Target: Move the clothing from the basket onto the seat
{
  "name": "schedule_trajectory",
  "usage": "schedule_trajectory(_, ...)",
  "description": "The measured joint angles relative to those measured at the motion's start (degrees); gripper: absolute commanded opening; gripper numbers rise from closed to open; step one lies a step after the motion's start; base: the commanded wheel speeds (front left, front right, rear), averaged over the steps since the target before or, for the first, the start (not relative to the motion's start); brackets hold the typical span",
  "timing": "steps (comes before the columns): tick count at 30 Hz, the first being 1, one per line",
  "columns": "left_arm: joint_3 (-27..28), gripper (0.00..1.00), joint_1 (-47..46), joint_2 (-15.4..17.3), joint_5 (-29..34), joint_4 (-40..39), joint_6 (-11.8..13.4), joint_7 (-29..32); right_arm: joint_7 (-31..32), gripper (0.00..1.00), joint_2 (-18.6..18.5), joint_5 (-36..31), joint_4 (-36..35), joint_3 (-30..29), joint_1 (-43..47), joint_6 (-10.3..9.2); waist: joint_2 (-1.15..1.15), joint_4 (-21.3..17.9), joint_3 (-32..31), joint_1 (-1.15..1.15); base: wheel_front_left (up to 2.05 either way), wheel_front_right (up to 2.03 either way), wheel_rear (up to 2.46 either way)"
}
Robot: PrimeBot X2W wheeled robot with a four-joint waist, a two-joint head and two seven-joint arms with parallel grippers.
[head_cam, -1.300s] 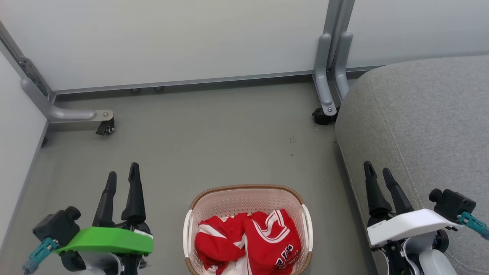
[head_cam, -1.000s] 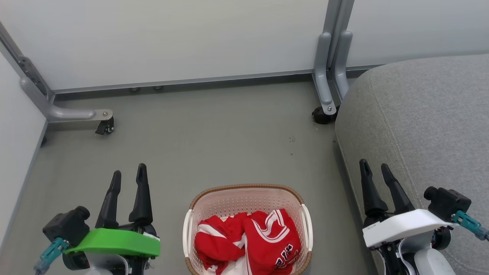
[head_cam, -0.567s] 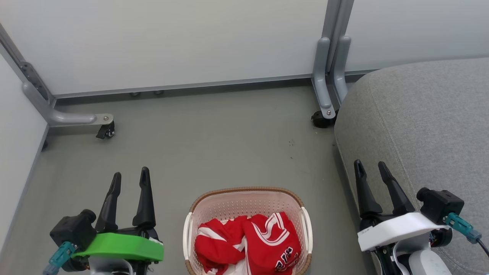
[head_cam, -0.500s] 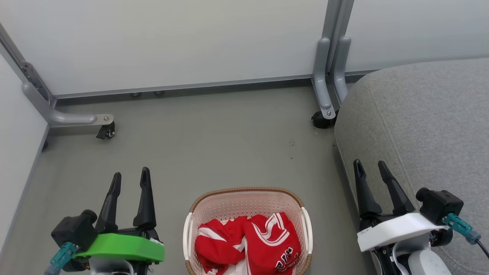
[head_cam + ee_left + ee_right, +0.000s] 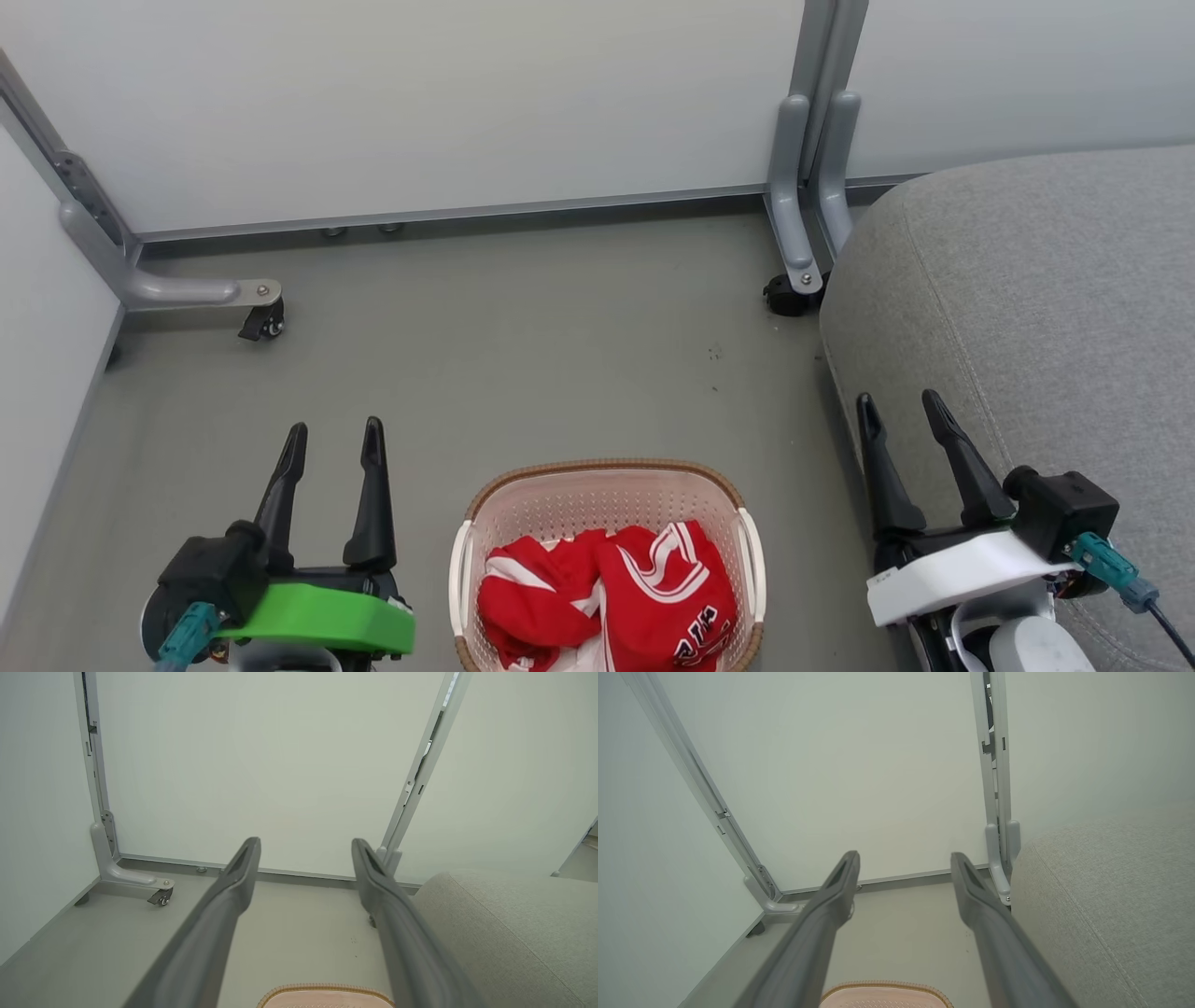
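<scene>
Red clothing (image 5: 611, 602) with white stripes lies bunched in the cream basket (image 5: 597, 471), which stands on the floor at the bottom middle of the head view. The basket's brown rim (image 5: 324, 991) also peeks in at the bottom of both wrist views (image 5: 885, 987). The grey seat (image 5: 1046, 308) rises at the right. My left gripper (image 5: 334, 439) is open and empty, left of the basket. My right gripper (image 5: 901, 411) is open and empty over the seat's left edge, right of the basket. Its fingers (image 5: 840, 882) point toward the far panel, as do the left ones (image 5: 243, 863).
White partition panels on grey frames close the back and left. Their caster feet stand on the floor at the left (image 5: 261, 322) and near the seat's corner (image 5: 789, 289). Open grey floor (image 5: 523, 355) lies beyond the basket.
Both grippers have drawn inward toward the basket and slightly lower in the head view, staying open. The head view has shifted a little; the basket and clothing lie as before.
</scene>
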Motion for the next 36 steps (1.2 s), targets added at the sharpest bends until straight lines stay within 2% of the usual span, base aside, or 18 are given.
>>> schedule_trajectory(28, -1.4, 1.0, 1.1, 0.1, 11.7, -1.2, -0.8, -3.0, -3.0, 1.0, -0.1, -10.2, -1.5, 0.9, 0.9, 0.0, 0.0, 1.2, 0.6, 0.0, 0.0, 0.0, 0.0)
schedule_trajectory(36, -1.3, 1.0, 1.1, 0.1, 11.8, -1.1, -0.9, -3.1, -3.2, 1.0, -0.1, -10.4, -1.4, 1.0, 0.9, 0.0, 0.0, 1.1, 0.8, 0.0, 0.0, 0.0, 0.0)
